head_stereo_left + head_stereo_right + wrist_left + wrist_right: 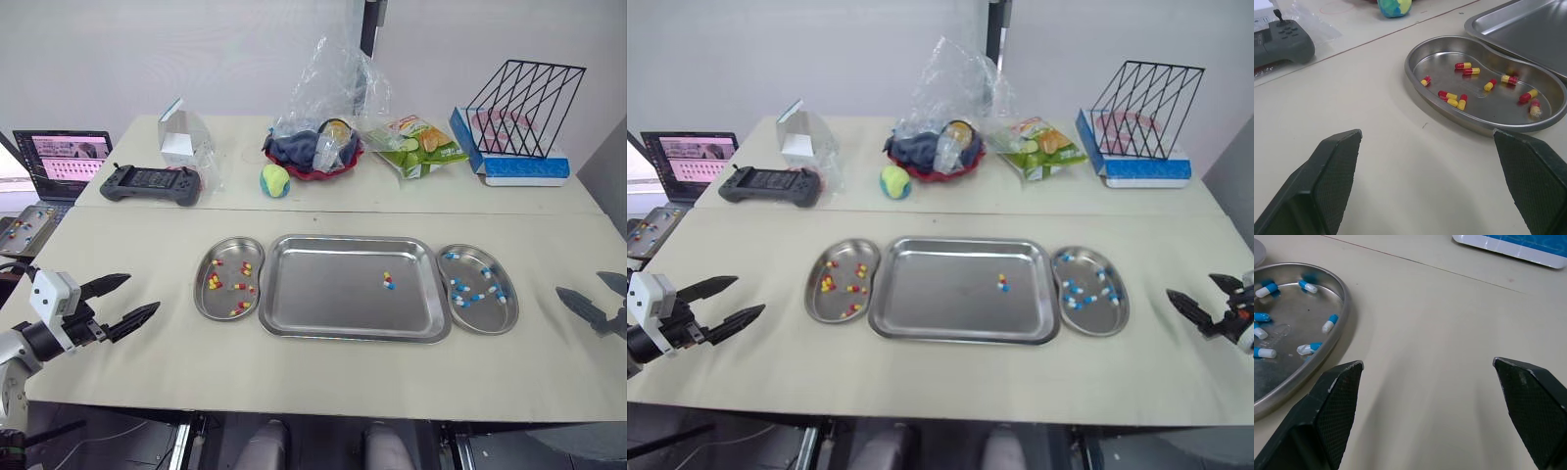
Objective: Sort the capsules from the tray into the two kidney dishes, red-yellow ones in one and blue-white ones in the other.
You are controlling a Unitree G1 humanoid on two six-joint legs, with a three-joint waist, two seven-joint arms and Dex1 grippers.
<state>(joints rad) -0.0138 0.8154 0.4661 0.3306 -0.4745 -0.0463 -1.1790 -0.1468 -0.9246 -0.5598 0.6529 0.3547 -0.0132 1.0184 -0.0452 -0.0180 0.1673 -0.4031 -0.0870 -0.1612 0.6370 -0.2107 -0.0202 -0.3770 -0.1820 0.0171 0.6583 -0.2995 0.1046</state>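
Both pincers spread wide, empty. Left gripper (140,294) hangs outside the red-yellow kidney dish (200,299), right gripper (580,285) outside the blue-white kidney dish (490,319). Two capsules (388,281) lie together in the tray (323,289), right of centre. We judge the right arm nearer; their axes are too small to read.

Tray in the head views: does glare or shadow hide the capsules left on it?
Left eye view: the tray has a soft, even sheen, so its two capsules read clearly. Left wrist view: red-yellow capsules cast short shadows in the left kidney dish. Right wrist view: faint streaky shadows cross the table beside the right kidney dish.
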